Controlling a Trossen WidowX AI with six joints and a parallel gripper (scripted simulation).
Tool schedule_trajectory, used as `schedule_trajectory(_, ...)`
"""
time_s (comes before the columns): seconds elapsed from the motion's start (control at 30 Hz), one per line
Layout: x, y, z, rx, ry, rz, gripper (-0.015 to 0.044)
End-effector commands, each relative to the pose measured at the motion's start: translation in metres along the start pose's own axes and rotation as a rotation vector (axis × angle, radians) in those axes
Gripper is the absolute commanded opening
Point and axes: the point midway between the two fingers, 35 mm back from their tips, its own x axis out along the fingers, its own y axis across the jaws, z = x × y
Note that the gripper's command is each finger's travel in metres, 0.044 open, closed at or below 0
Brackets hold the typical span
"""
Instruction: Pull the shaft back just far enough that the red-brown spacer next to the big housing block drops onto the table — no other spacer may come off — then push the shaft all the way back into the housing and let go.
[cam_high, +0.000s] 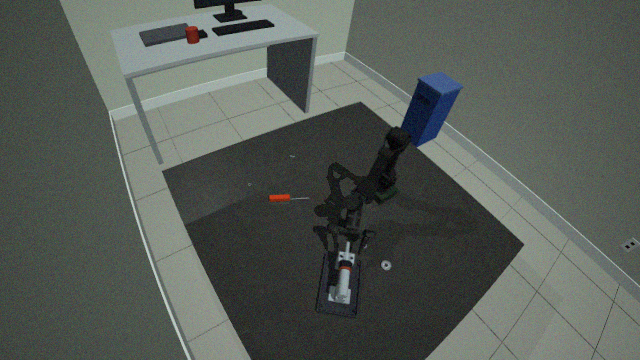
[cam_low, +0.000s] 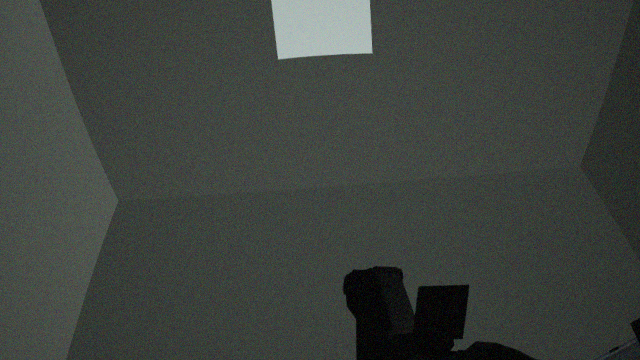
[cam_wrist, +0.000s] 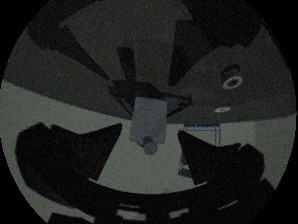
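The shaft (cam_high: 348, 246) sticks out of a light end block (cam_high: 346, 256) toward the arm; a round grey shaft end (cam_wrist: 150, 147) shows below a grey block face (cam_wrist: 149, 117) in the wrist view. Beyond that block, a dark band and the red-brown spacer (cam_high: 345, 268) sit around the shaft line, beside the thick white body (cam_high: 343, 282). The assembly stands on a dark base tray (cam_high: 322, 309). My gripper (cam_high: 344, 248) (cam_wrist: 150, 129) is open and empty, its fingers on either side of the shaft end without gripping it. Whether other spacers are on the shaft is too small to tell.
A pale ring (cam_high: 388, 263) lies right of the tray on the dark mat (cam_high: 425, 300), with a smaller piece (cam_high: 365, 246) near the right finger. An orange-handled screwdriver (cam_high: 279, 198) lies to the left. The exterior view shows mainly walls and dark arm parts.
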Motion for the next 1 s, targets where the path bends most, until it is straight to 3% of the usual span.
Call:
schedule_trajectory(0.0, 0.0036, 0.0016, -0.0035, -0.001, 0.007, 0.006, 0.0440)
schedule_trajectory(0.97, 0.0041, 0.0041, -0.0045, -0.001, 0.007, 0.006, 0.0440)
